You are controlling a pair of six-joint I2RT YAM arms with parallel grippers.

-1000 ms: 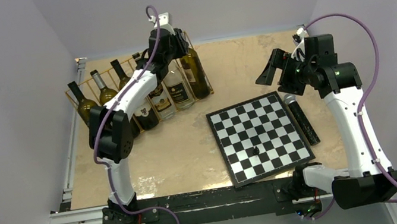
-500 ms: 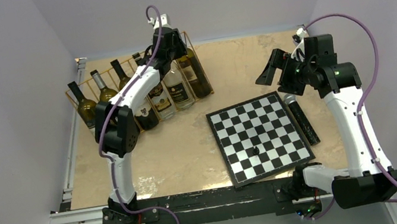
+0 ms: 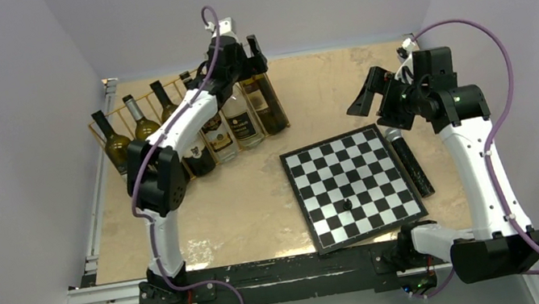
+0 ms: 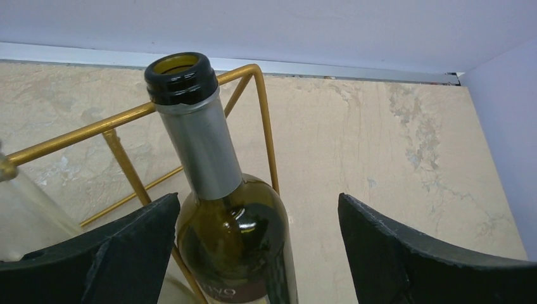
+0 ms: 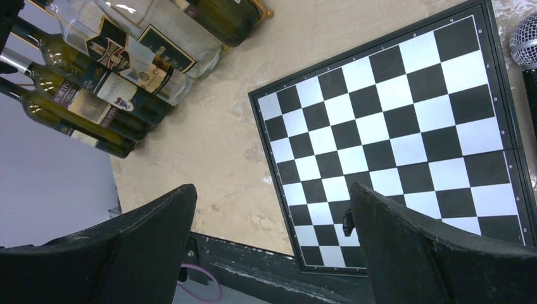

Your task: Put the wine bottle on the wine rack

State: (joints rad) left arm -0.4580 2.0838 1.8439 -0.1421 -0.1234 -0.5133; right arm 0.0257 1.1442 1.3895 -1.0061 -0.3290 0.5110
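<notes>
The wine bottle [image 4: 221, 209], dark green glass with a grey foil neck and an open black mouth, leans in the end slot of the gold wire wine rack [image 4: 265, 120]. My left gripper [image 4: 256, 212] is open astride the bottle's shoulder: the left finger sits close beside the glass and the right finger stands well off it. From above, the left gripper [image 3: 243, 54] hangs over the back right end of the wine rack [image 3: 102, 136], where the wine bottle [image 3: 267, 103] rests. My right gripper [image 3: 369, 91] is open and holds nothing, raised over the table's right side.
Several other bottles [image 3: 164, 124] fill the rack's remaining slots. A black-and-white chessboard [image 3: 353, 184] lies at centre right with one black pawn [image 3: 347, 205] on it. A black microphone [image 3: 408, 159] lies along the board's right edge. The right wrist view shows the chessboard [image 5: 405, 114] below.
My left gripper has gone from shut on the bottle's neck to wide open, letting the bottle go in the rack. The right arm has not moved.
</notes>
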